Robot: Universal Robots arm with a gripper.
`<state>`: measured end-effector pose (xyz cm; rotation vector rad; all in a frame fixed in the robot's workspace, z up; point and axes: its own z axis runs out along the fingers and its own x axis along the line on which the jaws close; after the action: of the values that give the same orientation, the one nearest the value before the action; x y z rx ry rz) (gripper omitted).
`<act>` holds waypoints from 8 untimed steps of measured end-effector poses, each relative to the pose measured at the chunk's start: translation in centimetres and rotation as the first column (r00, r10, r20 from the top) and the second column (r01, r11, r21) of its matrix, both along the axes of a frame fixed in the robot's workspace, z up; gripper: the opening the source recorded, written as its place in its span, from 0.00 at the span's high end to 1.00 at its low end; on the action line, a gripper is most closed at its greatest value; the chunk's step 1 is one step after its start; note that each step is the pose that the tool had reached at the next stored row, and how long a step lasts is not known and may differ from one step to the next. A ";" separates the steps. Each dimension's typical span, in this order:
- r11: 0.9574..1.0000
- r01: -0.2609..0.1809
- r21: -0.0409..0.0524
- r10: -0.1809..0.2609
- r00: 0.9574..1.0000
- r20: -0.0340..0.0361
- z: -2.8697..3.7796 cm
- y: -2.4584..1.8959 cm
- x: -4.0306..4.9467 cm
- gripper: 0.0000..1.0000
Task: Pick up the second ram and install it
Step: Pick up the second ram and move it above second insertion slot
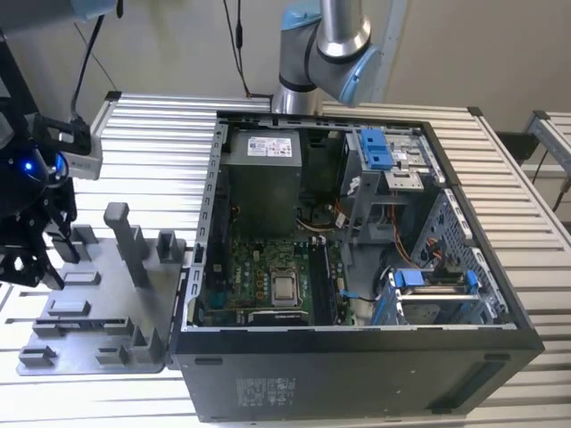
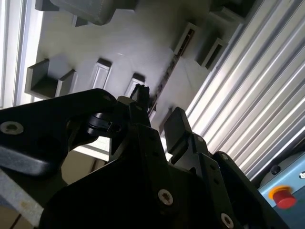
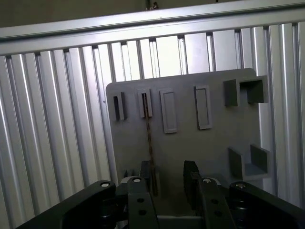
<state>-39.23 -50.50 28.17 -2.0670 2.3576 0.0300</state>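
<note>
A plain beige wall (image 1: 169, 45) is standing behind the ribbed aluminium counter (image 1: 152, 134), whose slats are catching bright light; black cables (image 1: 238, 43) are hanging down against the wall.

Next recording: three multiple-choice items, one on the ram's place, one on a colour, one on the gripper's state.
1. Where is the second ram? A on the grey fixture B in the motherboard C on table slats
2. The drive-bay brackets in the computer case are: A red B yellow C blue
3. The gripper is: A shut on the ram B open C shut on nothing
Key: 1 A, it stands on edge in the fixture; 2 C, blue in the exterior view; 3 B, its fingers stand apart.
</note>
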 end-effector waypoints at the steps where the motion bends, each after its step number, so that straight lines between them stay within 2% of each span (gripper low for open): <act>1: 1.000 0.000 0.000 0.000 1.000 0.000 -0.06 -0.02 0.00 0.58; 8: 1.000 0.000 0.000 0.000 1.000 0.001 -0.45 -0.16 -0.04 0.58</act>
<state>-39.27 -50.66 27.72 -2.0667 2.3570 0.0288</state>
